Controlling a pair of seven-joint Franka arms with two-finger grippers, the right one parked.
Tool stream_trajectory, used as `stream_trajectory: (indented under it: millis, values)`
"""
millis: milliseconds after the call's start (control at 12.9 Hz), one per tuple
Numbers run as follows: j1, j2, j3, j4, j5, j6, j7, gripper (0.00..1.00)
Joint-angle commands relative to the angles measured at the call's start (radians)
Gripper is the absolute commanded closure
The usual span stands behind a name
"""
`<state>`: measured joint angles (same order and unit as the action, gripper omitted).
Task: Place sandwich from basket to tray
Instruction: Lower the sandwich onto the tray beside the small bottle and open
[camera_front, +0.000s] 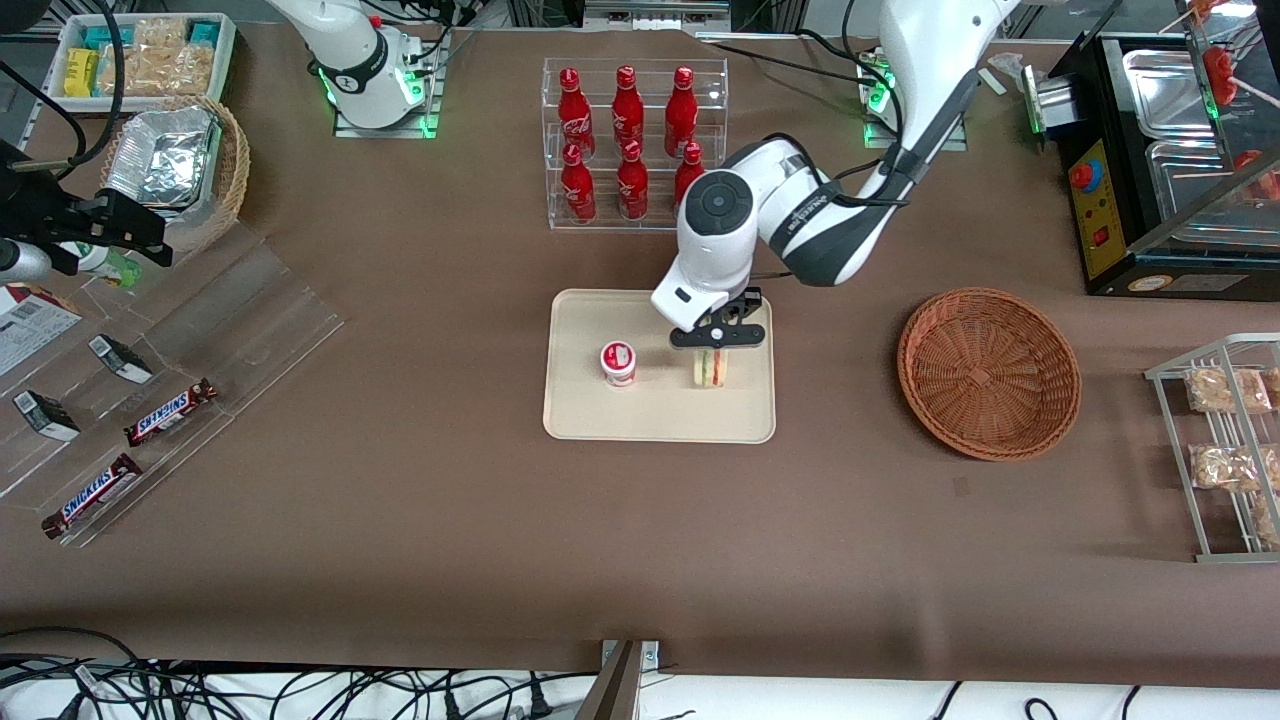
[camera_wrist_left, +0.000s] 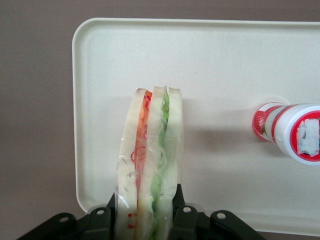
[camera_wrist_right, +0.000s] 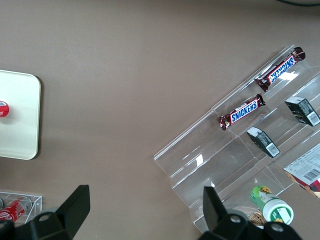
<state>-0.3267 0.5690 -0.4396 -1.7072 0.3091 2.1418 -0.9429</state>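
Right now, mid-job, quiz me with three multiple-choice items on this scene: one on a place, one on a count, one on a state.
1. Where is the sandwich?
A. In the basket
B. Over the tray, in the gripper
C. On the bare table

2. How many red bottles stand in the clear rack?
A. Four
B. Six
C. Eight

3. What is the basket's state?
A. Holding nothing
B. Holding the cup
C. Tipped over

Answers: 1 B, the gripper pinches the sandwich above the tray, beside the cup. 2 B, the red bottles stand in two rows of three. 3 A, the basket shows only bare weave.
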Motion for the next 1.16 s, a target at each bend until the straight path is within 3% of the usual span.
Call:
stream_trajectory:
  millis: [0,465,1008,1085]
  values:
    - [-0.015,0.043,0.004,0.02,0.062,0.033,-0.043,0.59]
    - [-0.015,0.086,0.007,0.021,0.13,0.067,-0.086,0.59]
    - [-0.014,0.089,0.01,0.021,0.136,0.086,-0.1,0.59]
    - [-0.012,0.089,0.01,0.021,0.136,0.086,-0.099,0.54]
